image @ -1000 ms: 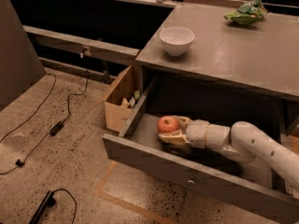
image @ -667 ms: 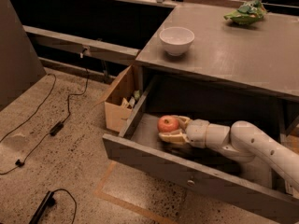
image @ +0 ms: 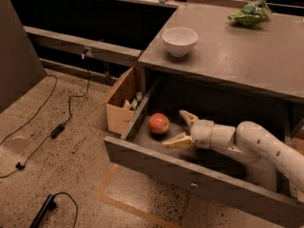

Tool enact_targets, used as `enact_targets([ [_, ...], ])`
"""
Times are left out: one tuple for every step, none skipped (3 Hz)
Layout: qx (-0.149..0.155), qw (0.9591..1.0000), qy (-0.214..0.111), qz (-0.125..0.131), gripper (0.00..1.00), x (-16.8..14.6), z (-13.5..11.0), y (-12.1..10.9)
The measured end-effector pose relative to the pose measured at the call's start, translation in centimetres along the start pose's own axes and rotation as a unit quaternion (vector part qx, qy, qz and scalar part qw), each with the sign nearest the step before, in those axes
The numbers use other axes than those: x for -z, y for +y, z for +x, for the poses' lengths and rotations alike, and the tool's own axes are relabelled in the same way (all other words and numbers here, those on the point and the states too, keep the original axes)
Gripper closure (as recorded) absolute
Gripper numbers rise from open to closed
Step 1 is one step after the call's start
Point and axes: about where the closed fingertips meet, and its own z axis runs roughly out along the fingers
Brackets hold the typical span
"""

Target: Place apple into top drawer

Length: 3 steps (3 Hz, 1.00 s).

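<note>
The apple (image: 159, 123), red-orange and round, lies on the floor of the open top drawer (image: 156, 163), near its left end. The drawer is grey with a flat front panel and a small round knob (image: 193, 185). My gripper (image: 176, 127) is inside the drawer just right of the apple. Its two fingers are spread apart, one behind and one in front, and the apple sits at their tips, free of them. The white arm reaches in from the right.
A white bowl (image: 179, 41) and a green leafy bag (image: 250, 12) sit on the grey tabletop (image: 247, 51) above the drawer. A brown cardboard box (image: 122, 101) stands on the floor against the drawer's left side. Black cables (image: 57, 127) trail over the speckled floor.
The fingers have opened and let go of the apple. The gripper has drawn back slightly to the right, leaving the apple resting in the drawer.
</note>
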Motion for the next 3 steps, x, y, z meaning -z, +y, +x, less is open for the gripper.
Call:
enact_targets([
  [0.005, 0.9998, -0.016, 0.007, 0.40, 1.2, -2.1, -1.0],
  [0.003, 0.9993, -0.030, 0.024, 0.63, 4.3, -4.6, -2.8],
  [-0.004, 0.9988, -0.033, 0.035, 0.85, 8.9, -7.5, -4.8],
])
